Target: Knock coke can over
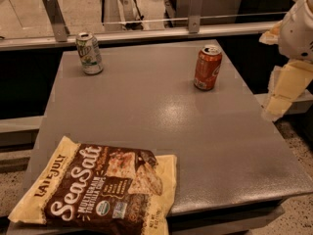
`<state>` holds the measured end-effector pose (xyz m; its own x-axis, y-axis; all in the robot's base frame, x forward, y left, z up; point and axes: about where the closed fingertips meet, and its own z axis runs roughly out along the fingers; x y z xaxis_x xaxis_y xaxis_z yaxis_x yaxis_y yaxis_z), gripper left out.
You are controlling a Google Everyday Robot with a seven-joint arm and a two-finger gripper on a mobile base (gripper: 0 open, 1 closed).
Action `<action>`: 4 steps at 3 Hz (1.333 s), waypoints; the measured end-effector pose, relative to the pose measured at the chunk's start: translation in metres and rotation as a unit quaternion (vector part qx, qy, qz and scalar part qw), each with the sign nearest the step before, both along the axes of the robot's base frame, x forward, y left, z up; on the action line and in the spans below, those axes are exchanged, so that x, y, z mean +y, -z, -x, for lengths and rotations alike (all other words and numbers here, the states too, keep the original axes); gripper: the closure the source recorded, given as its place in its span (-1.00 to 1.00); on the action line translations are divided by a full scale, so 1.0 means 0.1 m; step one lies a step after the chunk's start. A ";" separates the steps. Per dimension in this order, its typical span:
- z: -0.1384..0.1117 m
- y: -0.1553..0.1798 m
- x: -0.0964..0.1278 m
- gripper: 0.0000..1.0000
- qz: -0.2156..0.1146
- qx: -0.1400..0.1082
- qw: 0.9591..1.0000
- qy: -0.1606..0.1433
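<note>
Dim, warm light; soft glare on the desk [168, 112] centre, perhaps from overhead; the pincer [282, 93] at the right edge glows pale.

Upright coke can [208, 67], claw [282, 96] (far right)
</note>
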<state>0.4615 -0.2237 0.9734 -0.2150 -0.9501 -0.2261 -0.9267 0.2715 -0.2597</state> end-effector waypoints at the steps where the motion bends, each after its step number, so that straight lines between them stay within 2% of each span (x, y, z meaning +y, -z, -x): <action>1: -0.44 0.11 -0.07 -1.00 -0.020 -0.018 1.000 0.005; 2: -0.86 0.25 -0.13 -1.00 -0.048 -0.034 0.998 0.014; 3: -1.19 0.45 -0.18 -1.00 -0.099 -0.044 0.994 0.020; 4: -1.40 0.65 -0.10 -1.00 -0.160 -0.040 0.986 0.015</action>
